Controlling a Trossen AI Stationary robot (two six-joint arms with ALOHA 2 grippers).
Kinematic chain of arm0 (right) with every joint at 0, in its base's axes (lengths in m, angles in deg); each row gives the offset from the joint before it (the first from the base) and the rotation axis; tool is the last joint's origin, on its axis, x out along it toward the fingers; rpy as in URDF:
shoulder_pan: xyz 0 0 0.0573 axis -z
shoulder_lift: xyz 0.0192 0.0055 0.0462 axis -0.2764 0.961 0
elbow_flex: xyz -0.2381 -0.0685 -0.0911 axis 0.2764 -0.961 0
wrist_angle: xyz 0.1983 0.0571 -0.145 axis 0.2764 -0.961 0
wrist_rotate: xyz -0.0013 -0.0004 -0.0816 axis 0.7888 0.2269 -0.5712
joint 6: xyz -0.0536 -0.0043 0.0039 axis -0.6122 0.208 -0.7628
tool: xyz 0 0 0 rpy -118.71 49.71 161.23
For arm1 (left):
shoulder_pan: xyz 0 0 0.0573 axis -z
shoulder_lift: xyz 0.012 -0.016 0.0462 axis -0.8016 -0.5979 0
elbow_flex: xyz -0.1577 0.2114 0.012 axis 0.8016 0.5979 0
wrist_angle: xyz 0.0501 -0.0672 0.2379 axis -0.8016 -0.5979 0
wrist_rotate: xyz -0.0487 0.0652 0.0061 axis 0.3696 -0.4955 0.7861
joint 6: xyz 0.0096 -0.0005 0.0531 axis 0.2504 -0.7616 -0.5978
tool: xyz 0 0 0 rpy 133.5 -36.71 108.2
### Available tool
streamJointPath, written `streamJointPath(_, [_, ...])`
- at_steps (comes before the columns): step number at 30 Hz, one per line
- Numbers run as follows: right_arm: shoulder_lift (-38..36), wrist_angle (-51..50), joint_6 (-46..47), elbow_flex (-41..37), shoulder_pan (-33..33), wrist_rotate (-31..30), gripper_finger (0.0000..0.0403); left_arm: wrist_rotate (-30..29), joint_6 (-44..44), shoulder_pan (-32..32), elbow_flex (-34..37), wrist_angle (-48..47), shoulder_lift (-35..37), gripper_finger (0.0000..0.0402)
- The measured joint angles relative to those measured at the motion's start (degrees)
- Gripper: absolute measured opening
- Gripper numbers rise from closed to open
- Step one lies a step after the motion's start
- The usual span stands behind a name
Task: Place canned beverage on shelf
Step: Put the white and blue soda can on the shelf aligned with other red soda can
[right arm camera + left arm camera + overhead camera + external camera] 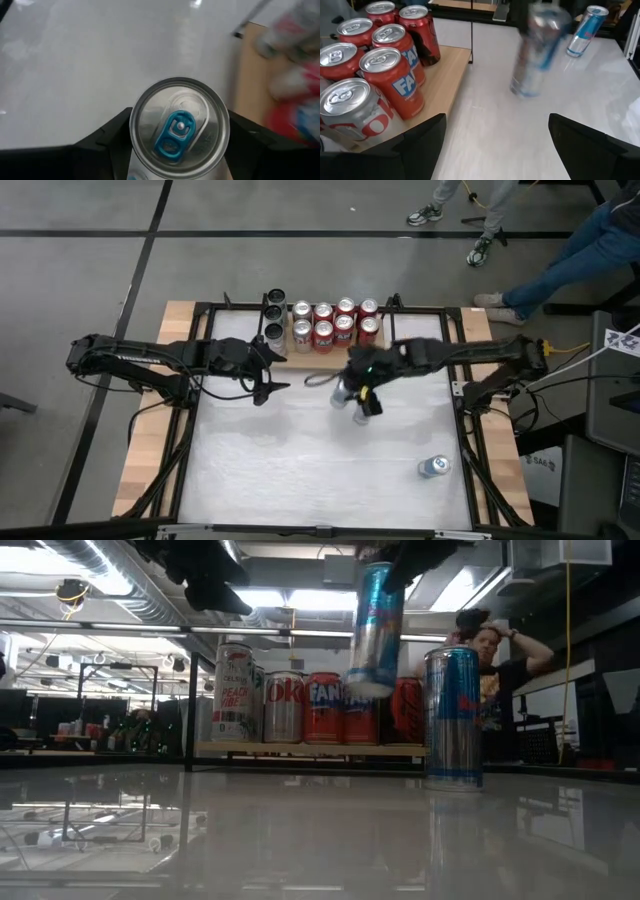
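Two slim blue-and-silver beverage cans are off the shelf: one stands alone (433, 467) near the front right of the white surface (280, 470), the other (374, 630) hangs clear of it, clamped at its sides by the right gripper (177, 131), tab end toward the wrist camera. The carry step is in hand. The small light-wood shelf with thin black uprights (451, 80) sits at the far edge, already crowded with red and silver cans (334, 323). The left gripper (268, 388), fingers wide and holding nothing, waits near the shelf's left end. Next, I judge, the lifted can must travel toward the shelf, stay upright, and find a free spot without knocking its neighbours.
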Motion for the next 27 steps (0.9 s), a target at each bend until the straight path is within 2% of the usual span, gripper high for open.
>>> streamJointPath(6, [-4.6, -5.3, 0.0, 0.0, 6.1, -0.1, 0.0236, 0.0, 0.0, 0.0, 0.0, -0.2, 0.0, 0.0345])
streamJointPath(14, [-5.4, -14.0, -0.4, -0.2, 13.7, -2.2, 0.0237, 0.0, 0.1, 0.0, 0.0, -0.2, 0.0, 0.0345])
streamJointPath(27, [-6.9, -5.9, -3.7, -8.6, 18.9, -1.5, 0.0237, 0.0, 0.2, 0.0, 0.0, -0.4, 0.0, 0.0345])
